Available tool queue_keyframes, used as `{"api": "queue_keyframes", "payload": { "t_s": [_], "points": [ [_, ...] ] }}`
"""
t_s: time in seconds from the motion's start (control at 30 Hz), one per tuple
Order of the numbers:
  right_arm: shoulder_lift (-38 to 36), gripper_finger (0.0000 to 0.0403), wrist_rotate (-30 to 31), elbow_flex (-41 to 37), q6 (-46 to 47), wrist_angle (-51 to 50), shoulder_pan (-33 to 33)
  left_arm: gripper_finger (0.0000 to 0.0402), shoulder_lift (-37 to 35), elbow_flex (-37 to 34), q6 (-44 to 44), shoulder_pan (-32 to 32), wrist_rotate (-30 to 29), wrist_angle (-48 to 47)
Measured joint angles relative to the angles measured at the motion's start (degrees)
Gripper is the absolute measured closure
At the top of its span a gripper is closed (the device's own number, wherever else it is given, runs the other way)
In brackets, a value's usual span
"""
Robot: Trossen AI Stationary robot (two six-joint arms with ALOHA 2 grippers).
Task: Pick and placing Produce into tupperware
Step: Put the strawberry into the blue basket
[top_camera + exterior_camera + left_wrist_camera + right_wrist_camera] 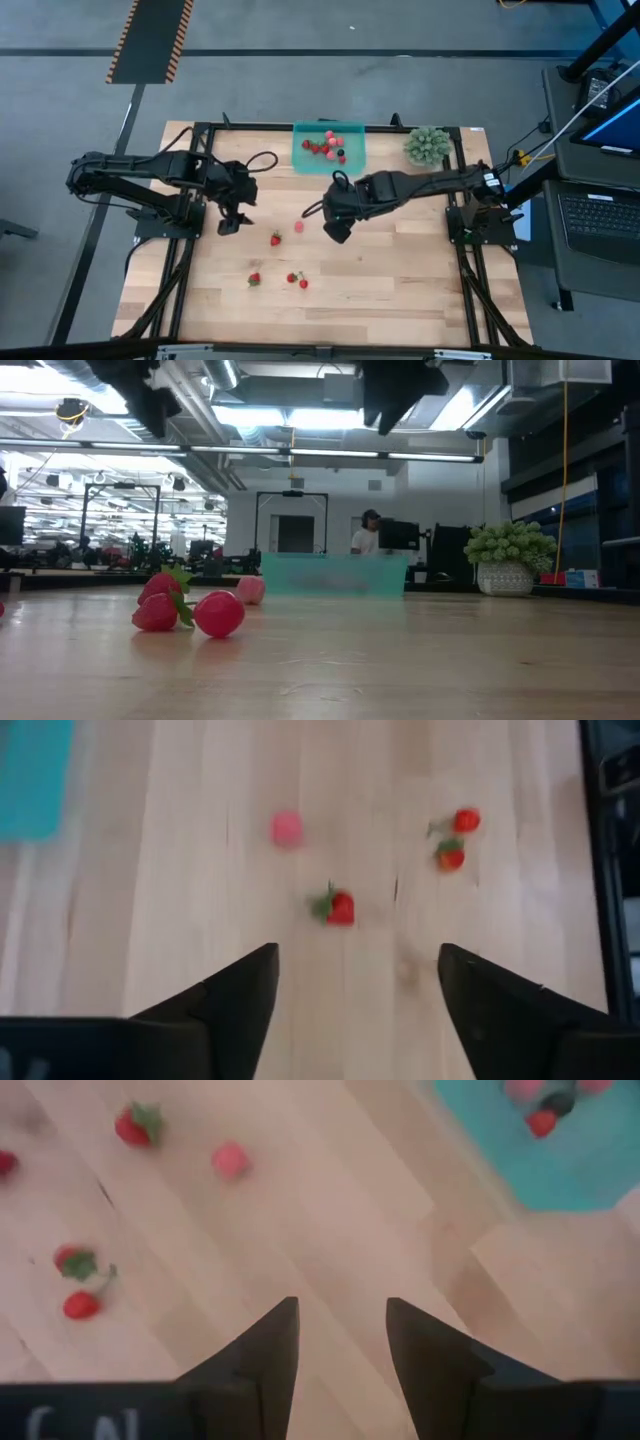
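Since light, round and likely to roll, best pinched across the red strawberry (276, 238) body at 4 o'clock of the empty, spread-fingered left gripper (231, 222).

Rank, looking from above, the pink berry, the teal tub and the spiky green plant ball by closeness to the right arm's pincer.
1. Small pale pink berry, just left of the right pincer.
2. Translucent teal rectangular tub, at the table's far edge.
3. Spiky green plant ball, far right corner.

Matte black jointed arms, looping black cables, wedge-shaped dark claw fingers (240, 995).
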Motion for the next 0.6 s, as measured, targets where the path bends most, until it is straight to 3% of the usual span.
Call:
{"api": "queue_keyframes", "payload": {
  "t_s": [0.13, 0.33, 0.6],
  "points": [
    [0.0, 0.0248, 1.4, 0.0, -0.2, 2.8, 0.3, 0.0113, 1.7, 0.0, -3.1, -2.5, -0.8, -3.0],
    [0.0, 0.0248, 1.5, 0.0, -0.2, 4.1, 0.3, 0.0117, 5.1, 0.0, -12.0, -8.0, -13.3, -1.2],
    [0.0, 0.0248, 1.4, 0.0, 0.0, 3.8, 0.3, 0.0118, 11.6, 0.0, -18.3, -12.8, -12.6, 1.5]
  ]
}}
